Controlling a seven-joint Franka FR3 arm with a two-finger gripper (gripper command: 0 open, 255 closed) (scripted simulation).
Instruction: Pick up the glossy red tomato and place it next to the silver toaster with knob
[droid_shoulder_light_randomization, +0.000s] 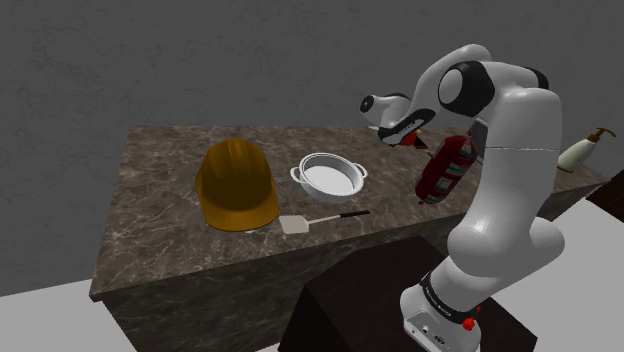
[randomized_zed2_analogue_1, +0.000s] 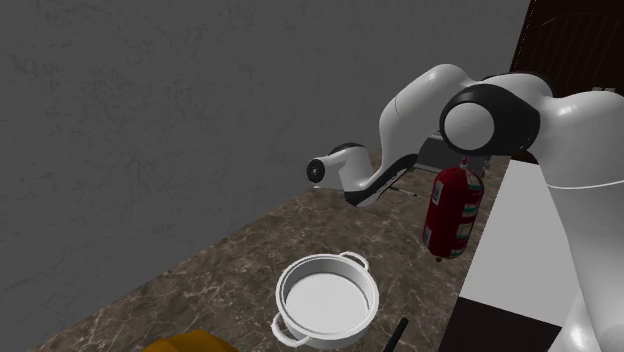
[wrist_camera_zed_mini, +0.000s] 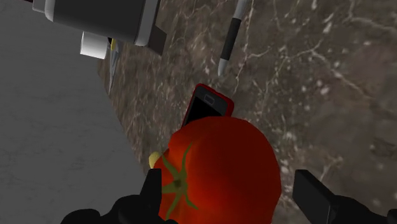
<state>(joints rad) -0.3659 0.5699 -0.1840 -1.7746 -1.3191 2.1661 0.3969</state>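
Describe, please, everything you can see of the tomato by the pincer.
The tomato is round, glossy and red, with a green star-shaped calyx facing the camera. It sits between the open pincer's black fingers: one overlaps its side, the other stands clear. It covers part of a red-cased phone on the dark marbled counter.
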